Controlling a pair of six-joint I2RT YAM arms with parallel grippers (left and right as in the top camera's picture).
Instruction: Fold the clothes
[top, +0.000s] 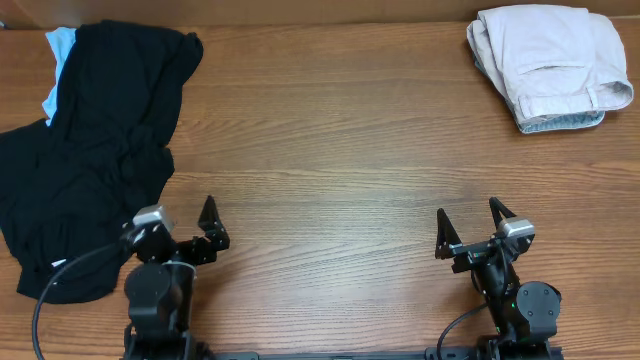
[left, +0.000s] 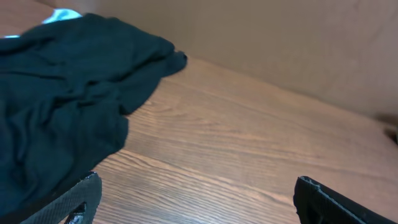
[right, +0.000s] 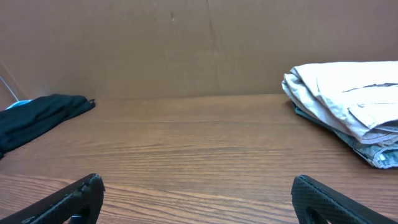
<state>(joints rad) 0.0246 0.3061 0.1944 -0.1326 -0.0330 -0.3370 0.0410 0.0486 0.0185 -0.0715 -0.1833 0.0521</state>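
A wooden tabletop is seen from above, with two robot arms at its near edge. The pale beige shorts lie in the far right corner, doubled over into a compact bundle with the waistband facing the near edge. They rest on top of a light-blue denim pair, of which only a strip shows at the near side. A large black garment sprawls rumpled over the far left of the tabletop, with a bit of light-blue cloth peeking out behind it. The left claw hovers at the near left, its fingers spread wide and holding nothing, just beside the near hem of the black garment. The right claw sits at the near right, also spread wide and empty. The beige shorts are well apart from the right claw, ahead of it and off to its right; from the right wrist camera they appear at the right edge with bare wood between. They are farther from the left claw, across the whole tabletop. The shorts look already folded, so the work seems at or near its end. If any tidying is wanted, the right claw is the nearer one. It would do best to press or pinch only the top beige layer, without dragging the denim beneath.
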